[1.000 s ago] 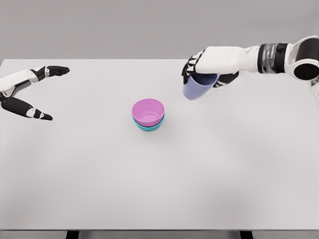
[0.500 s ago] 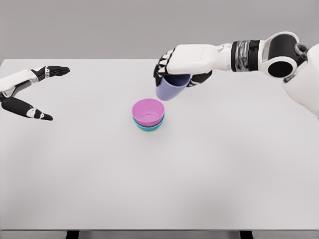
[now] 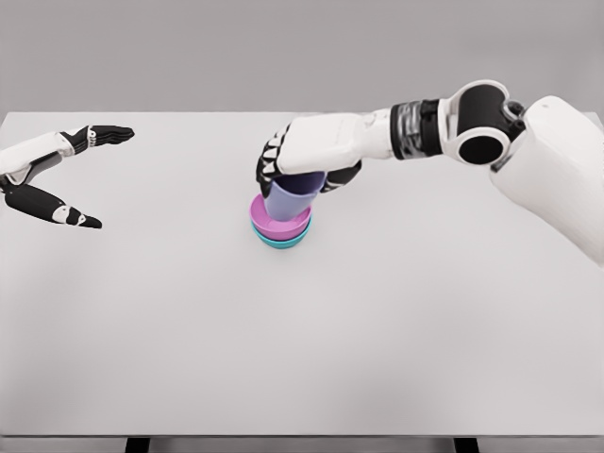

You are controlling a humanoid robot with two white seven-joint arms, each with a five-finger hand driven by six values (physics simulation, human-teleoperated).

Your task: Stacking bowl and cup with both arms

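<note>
A pink bowl (image 3: 277, 226) sits nested in a teal bowl (image 3: 282, 242) at the middle of the white table (image 3: 302, 330). My right hand (image 3: 297, 165) is shut on a lavender cup (image 3: 288, 199), held upright from above, its base down inside the pink bowl's rim. Whether the cup touches the bowl's bottom I cannot tell. My left hand (image 3: 71, 175) hovers open over the table's far left, thumb and fingers spread, holding nothing.
The right arm (image 3: 472, 132) stretches across the back right of the table. The table's front edge (image 3: 302, 436) runs along the bottom of the view.
My right hand has carried the lavender cup leftward and down, from the back right to directly over and into the pink bowl. The left hand has stayed in place.
</note>
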